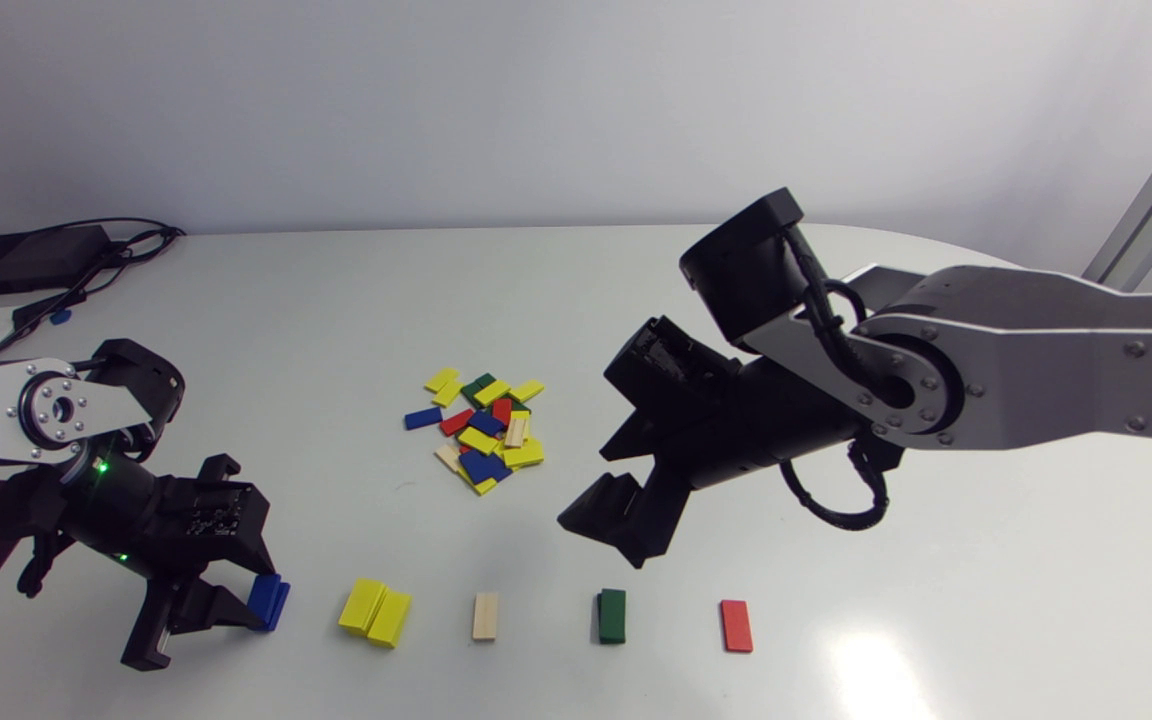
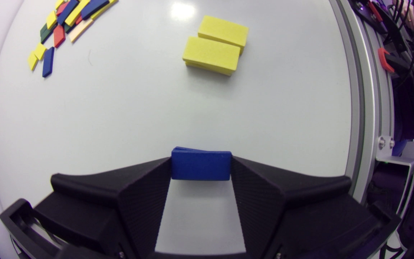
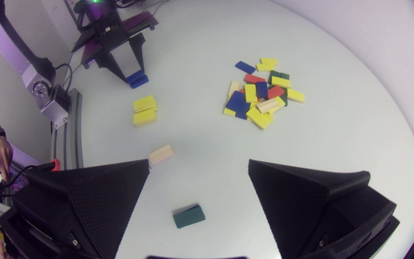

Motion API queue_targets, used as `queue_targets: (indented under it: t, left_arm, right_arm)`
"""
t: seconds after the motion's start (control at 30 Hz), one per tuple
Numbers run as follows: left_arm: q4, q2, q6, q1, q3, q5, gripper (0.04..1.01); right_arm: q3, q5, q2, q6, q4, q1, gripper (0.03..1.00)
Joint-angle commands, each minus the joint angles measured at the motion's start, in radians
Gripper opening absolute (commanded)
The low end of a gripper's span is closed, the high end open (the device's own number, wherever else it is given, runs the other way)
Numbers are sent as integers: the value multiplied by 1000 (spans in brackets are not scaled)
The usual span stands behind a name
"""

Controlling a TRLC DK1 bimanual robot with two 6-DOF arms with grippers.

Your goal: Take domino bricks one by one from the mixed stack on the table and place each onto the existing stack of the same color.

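left hand (image 2: 200, 169): clamped on a blue brick, one finger on each short end, tips low over the surface (image 1: 266, 330)
blue brick (image 2: 200, 162): solid dark blue, matte, flat rectangle, long side spanning the gap between the fingers; held just above the blue stack, slightly askew
blue stack (image 3: 140, 82): right under the left hand's fingertips, an edge peeking out from under the held brick
yellow stacks (image 2: 215, 46): two, side by side, touching; ahead of the left hand, a bit to one side, apart from it
mixed pile (image 1: 481, 430): well ahead of the left hand; yellow, blue, red, green and wood-coloured bricks lying flat, overlapping
right hand (image 3: 198, 163): fingers spread wide, empty, above the surface
green brick (image 3: 189, 216): on the surface under the right hand, well below its fingers, touching neither
wood-coloured brick (image 3: 161, 154): on the surface, well below the right-hand fingertips
red brick (image 1: 736, 626): flat, alone, beyond the green brick from the left hand
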Motion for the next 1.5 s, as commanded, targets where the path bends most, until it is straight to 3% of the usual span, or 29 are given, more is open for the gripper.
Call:
queue_targets:
  t: [0.0, 1.1, 1.2, 1.33, 1.47]
  left_arm:
    - [7, 20, 13, -6, -21, 7, 375]
    - [41, 42, 44, 3, -41, 3, 382]
    - [47, 45, 47, 4, -42, 3, 413]
    - [47, 45, 53, 4, -49, 1, 543]
    - [47, 45, 58, 6, -50, -2, 570]
  right_arm:
    - [-23, -6, 0, 11, 11, 0, 967]
    - [-30, -11, -4, 11, 11, -3, 967]
    - [-28, -11, -6, 11, 11, -3, 967]
    - [-28, -11, -6, 11, 11, -4, 967]
    - [-30, -11, -6, 11, 11, -3, 967]
